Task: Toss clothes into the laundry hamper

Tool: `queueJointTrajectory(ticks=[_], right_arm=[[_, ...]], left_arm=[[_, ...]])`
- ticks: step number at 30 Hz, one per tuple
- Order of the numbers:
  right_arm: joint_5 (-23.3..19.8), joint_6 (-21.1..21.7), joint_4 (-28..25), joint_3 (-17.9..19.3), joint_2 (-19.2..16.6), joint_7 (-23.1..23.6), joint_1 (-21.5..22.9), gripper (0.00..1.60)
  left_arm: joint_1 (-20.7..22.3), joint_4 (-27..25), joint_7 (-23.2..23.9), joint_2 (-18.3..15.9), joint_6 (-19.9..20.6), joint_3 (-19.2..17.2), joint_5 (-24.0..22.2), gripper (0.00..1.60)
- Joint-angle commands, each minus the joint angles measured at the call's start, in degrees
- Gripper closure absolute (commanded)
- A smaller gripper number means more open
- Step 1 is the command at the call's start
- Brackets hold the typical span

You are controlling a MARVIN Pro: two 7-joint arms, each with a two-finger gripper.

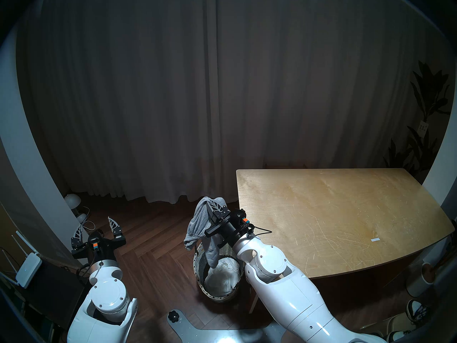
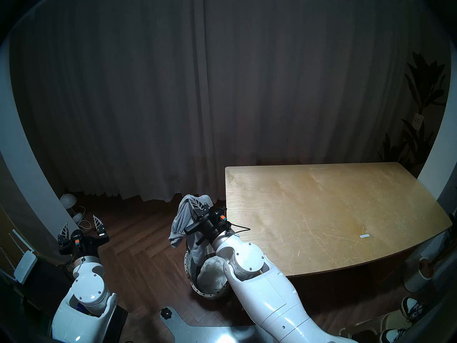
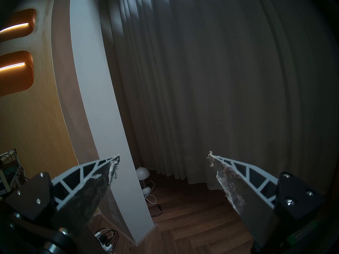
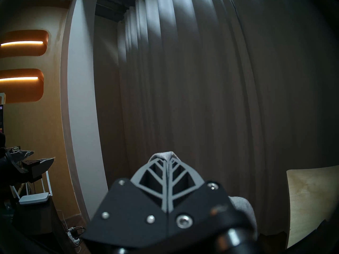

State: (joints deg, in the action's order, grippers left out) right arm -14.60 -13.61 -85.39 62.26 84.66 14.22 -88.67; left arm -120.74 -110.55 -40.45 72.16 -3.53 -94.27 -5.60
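Observation:
My right gripper [image 1: 214, 202] is shut on the grey knit garment [image 1: 197, 223], which hangs from it above the wicker laundry hamper [image 1: 215, 296] on the floor beside the table. The garment's lower end dangles into the hamper's mouth. White cloth [image 1: 223, 277] lies inside the hamper. In the right wrist view the closed fingers [image 4: 167, 176] pinch a fold of the grey garment [image 4: 166, 155]. My left gripper [image 1: 95, 226] is open and empty, held over the floor to the left, also shown open in the left wrist view [image 3: 163, 156].
A pale wooden table [image 1: 333, 218] stands right of the hamper, with a small white strip [image 1: 375, 239] on it. Dark curtains [image 1: 222, 100] hang behind. A white pillar [image 3: 110, 119], lamps [image 1: 73, 201], cables and a router [image 1: 28, 269] are at left. A white pot [image 1: 420, 278] and shoes are at right.

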Motion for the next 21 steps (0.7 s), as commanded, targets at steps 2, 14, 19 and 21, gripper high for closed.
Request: queueJointTrajectory(ticks=[2, 14, 19, 21], right_arm=[[2.96, 7.30, -7.12, 0.00, -0.12, -4.67, -0.40, 1.60], [8.45, 19.23, -4.58, -2.39, 4.47, -13.22, 5.22, 1.60], [9.02, 20.71, -0.07, -3.36, 6.35, -14.77, 8.48, 1.60], [9.19, 20.95, 1.44, -3.70, 6.78, -15.21, 9.34, 1.60]], left_arm=[[0.02, -1.47, 0.02, -0.47, -0.43, 0.17, 0.78, 0.00], [-0.11, -1.58, -0.26, -0.70, -0.48, 0.32, 0.88, 0.00], [-0.08, -1.53, -0.36, -0.76, -0.47, 0.38, 0.84, 0.00], [-0.07, -1.51, -0.41, -0.78, -0.47, 0.40, 0.83, 0.00]])
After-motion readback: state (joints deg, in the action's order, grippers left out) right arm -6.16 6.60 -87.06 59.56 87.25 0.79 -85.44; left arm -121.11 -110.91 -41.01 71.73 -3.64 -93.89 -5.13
